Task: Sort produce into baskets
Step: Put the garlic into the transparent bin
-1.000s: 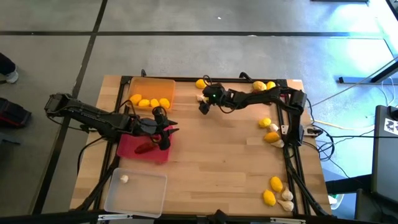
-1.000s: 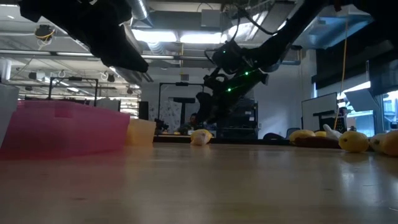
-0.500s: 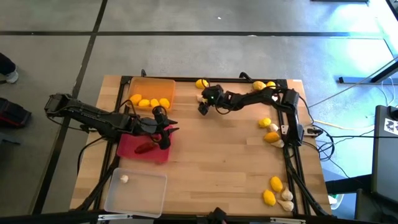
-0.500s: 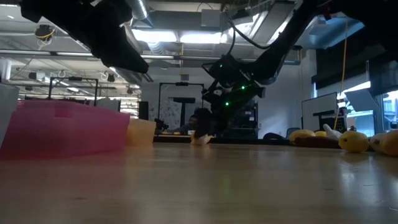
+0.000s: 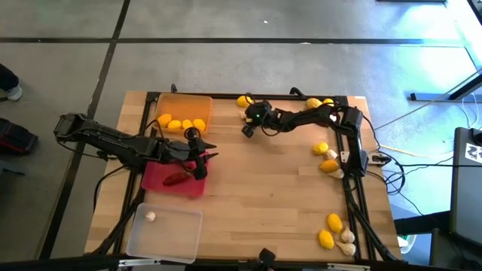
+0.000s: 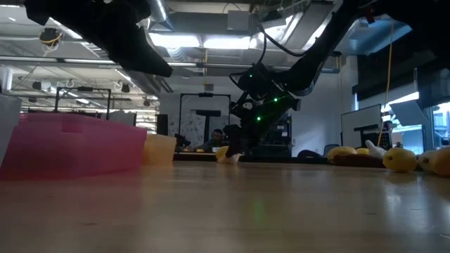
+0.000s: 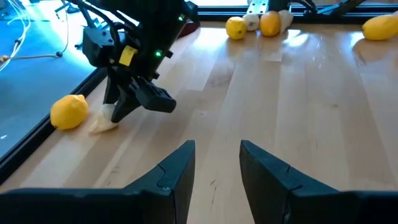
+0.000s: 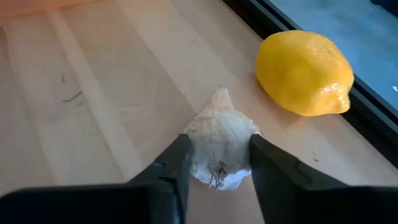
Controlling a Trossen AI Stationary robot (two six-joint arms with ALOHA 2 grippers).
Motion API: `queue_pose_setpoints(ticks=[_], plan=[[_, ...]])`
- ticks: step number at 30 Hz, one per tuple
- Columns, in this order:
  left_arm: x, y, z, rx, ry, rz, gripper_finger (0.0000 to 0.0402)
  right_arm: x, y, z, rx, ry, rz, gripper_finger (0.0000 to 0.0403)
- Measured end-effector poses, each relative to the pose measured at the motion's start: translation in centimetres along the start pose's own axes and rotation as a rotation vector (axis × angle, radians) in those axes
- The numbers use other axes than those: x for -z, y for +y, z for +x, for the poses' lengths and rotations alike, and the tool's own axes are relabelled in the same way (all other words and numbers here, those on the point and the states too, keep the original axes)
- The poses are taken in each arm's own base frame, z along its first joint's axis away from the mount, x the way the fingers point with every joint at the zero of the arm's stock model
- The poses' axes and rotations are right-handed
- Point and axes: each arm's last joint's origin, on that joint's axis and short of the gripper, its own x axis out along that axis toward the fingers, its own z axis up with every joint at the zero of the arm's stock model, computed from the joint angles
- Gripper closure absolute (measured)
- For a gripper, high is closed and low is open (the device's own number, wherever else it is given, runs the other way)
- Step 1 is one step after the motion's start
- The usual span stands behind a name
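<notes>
A white garlic bulb (image 8: pixel 219 142) lies on the wood near the table's far edge, beside a lemon (image 8: pixel 305 73). My right gripper (image 8: pixel 216 163) is shut on it; the left wrist view shows the gripper (image 7: pixel 127 102) bent over the bulb (image 7: pixel 102 124). My left gripper (image 7: pixel 216 168) hovers open and empty over the right end of the red basket (image 5: pixel 154 181), which holds a dark red chilli (image 5: pixel 175 180). The orange basket (image 5: pixel 184 102) holds several lemons. The clear basket (image 5: pixel 177 233) holds one garlic bulb (image 5: pixel 151 217). My right gripper pinches the garlic bulb between its two fingers, one on each side of the bulb's body (image 8: pixel 194 144). The fingers (image 8: pixel 177 163) come slanting down from the table's right side. The bulb rests on the table, its pointed tip (image 8: pixel 220 93) turned away from the gripper.
More lemons and garlic bulbs lie along the table's right edge (image 5: pixel 325 150), at the near right corner (image 5: pixel 335 229) and at the far right (image 5: pixel 320 104). The black frame rail (image 8: pixel 348 106) runs just behind the lemon. The middle of the table (image 5: pixel 271 188) is bare wood.
My right gripper has sunk toward the table onto the garlic bulb at the far edge, so that the bulb now sits between its fingers. The bulb has stayed on the wood.
</notes>
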Motion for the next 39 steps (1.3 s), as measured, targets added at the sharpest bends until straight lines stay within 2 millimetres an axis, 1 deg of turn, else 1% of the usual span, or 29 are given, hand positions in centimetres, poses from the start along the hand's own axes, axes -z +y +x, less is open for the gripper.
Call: queue_pose_setpoints(ticks=[3, 5, 10, 13, 17, 24, 27, 34, 36, 39], plan=[[0.0, 0.0, 0.0, 0.0, 0.0, 0.0, 0.0279, 0.0, 0.0, 0.0, -0.007, 0.001, -0.011, 0.0306], [0.0, 0.0, 0.0, 0.0, 0.001, 0.01, 0.0279, 0.0, 0.1, 0.0, -0.008, 0.002, -0.025, 0.0314], [0.0, 0.0, 0.0, 0.0, 0.001, 0.024, 0.0279, 0.0, 0.1, -0.1, -0.011, 0.004, -0.03, 0.0317], [0.0, 0.0, 0.0, 0.0, 0.002, 0.024, 0.0279, -0.5, 0.6, -0.9, -0.046, 0.007, -0.04, 0.0317], [0.0, 0.0, 0.0, 0.0, 0.003, 0.025, 0.0279, -1.8, 1.7, -3.2, -0.079, -0.009, -0.076, 0.0318], [0.0, 0.0, 0.0, 0.001, 0.003, 0.023, 0.0275, -3.4, 3.7, -7.5, -0.129, -0.005, -0.159, 0.0318], [0.0, 0.2, 0.1, -0.007, 0.005, 0.009, 0.0255, -3.6, 4.9, -9.0, -0.153, -0.007, -0.185, 0.0318], [0.0, 1.0, 0.4, -0.042, 0.012, 0.002, 0.0184, -4.3, 8.2, -12.1, -0.284, -0.088, -0.221, 0.0311], [0.0, 1.2, 0.5, -0.051, 0.014, -0.002, 0.0174, -4.5, 9.1, -13.1, -0.329, -0.117, -0.233, 0.0311], [-0.1, 1.4, 0.6, -0.062, 0.015, -0.006, 0.0169, -4.8, 10.2, -14.4, -0.37, -0.162, -0.249, 0.031]])
